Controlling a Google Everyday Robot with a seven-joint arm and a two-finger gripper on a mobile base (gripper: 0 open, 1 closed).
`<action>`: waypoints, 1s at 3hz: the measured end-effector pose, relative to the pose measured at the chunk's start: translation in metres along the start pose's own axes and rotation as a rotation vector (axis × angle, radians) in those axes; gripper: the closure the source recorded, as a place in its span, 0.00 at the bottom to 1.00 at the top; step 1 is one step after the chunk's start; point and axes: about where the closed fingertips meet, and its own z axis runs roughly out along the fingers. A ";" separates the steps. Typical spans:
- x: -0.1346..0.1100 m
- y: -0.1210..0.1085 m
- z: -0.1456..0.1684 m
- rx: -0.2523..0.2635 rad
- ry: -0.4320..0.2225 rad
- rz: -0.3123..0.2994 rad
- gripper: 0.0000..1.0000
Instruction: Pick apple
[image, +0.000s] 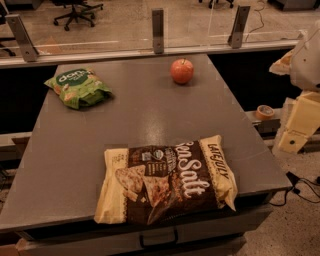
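Up in the upper middle of the frame, a touch right of centre, you've got the apple (182, 71). It's small, round and red-orange, sitting upright on the grey counter (150, 112) with its stem poking out of the dimple on top. It's close to the counter's far edge and nothing is touching it.

Over in the upper left of the counter there's a green snack bag (78, 88) lying flat, well apart from the apple. Down at the bottom centre, right by the near edge, a big brown and cream chip bag (167, 179) with "Sea Salt" across it lies flat too, its right end tipped slightly up the frame. The apple is way smaller than either bag.

Your pincer (299, 125) is at the right edge of the frame, off to the side of the counter and not over it, hanging below the pale arm (310, 55). It's well apart from the apple, and honestly I can't tell whether it's released or clenched; nothing seems to be in it.

Just left of the pincer, a roll of tape (264, 111) sits on a low ledge beside the counter. Along the top runs a glass barrier (200, 20) held by metal posts (158, 30), with an office chair (75, 12) behind it in the upper left.
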 end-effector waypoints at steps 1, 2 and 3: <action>0.000 0.000 0.000 0.000 0.000 0.000 0.00; -0.011 -0.025 0.011 0.020 -0.040 -0.008 0.00; -0.032 -0.085 0.038 0.072 -0.144 -0.015 0.00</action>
